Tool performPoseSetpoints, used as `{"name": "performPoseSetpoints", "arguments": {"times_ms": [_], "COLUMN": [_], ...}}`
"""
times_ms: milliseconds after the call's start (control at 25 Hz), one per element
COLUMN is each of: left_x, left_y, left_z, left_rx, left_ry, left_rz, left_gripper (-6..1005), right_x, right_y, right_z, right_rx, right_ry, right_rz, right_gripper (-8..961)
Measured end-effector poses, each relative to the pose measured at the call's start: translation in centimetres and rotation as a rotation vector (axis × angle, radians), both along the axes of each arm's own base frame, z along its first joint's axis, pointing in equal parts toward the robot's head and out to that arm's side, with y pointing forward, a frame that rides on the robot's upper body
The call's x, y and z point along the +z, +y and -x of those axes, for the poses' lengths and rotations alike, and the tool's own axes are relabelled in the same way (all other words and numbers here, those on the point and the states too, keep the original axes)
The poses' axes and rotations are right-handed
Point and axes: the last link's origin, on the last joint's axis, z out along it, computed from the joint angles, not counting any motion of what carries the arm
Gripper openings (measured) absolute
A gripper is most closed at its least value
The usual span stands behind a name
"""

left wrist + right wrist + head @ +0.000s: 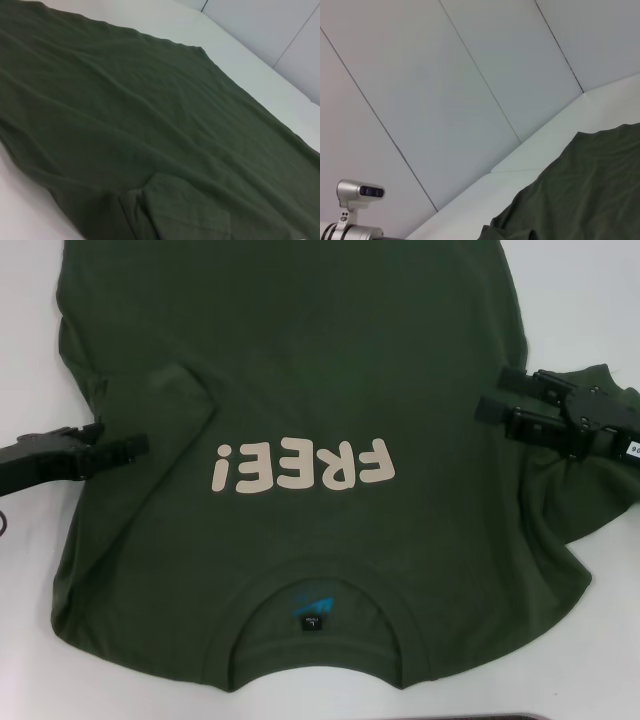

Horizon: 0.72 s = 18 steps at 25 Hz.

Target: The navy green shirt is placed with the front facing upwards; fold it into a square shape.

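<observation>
While the navy green shirt (300, 380) lay flat, collar toward the robot, the left gripper (125, 448) and right gripper (500, 395) flanked its letters (303, 467). Right jaws stood open; left I couldn't tell.

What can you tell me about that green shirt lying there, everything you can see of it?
The navy green shirt is a dark olive T-shirt of soft, cotton-like cloth, spread front up on a white table. Its ribbed round collar lies nearest the camera, with a small black-and-blue label inside. Pale block letters reading FREE! cross the chest. The left sleeve is folded in over the body; the right sleeve lies bunched. The left gripper reaches over one edge, the right gripper over the other, its fingers open.
</observation>
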Motion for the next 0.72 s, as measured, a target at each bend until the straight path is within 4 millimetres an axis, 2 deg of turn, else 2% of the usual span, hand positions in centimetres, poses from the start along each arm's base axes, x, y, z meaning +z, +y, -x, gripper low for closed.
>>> {"name": "performPoseSetpoints", "arguments": {"times_ms": [240, 560, 720], "left_x": [-0.18, -0.11, -0.15], "left_y": [0.27, 0.46, 0.51], "left_z": [0.37, 0.46, 0.31], "left_rx": [0.033, 0.048, 0.043], "left_ry": [0.008, 0.007, 0.003], "left_rz": [-0.015, -0.020, -0.014], "left_gripper": [740, 523, 329], "right_x": [0.00, 0.00, 0.00], "right_y": [0.03, 0.17, 0.20], "right_z": [0.04, 0.15, 0.16], "right_rx": [0.002, 0.006, 0.005], "right_ry": [0.000, 0.000, -0.001], "right_rz": [0.000, 0.000, 0.000], "right_gripper": [916, 916, 917]}}
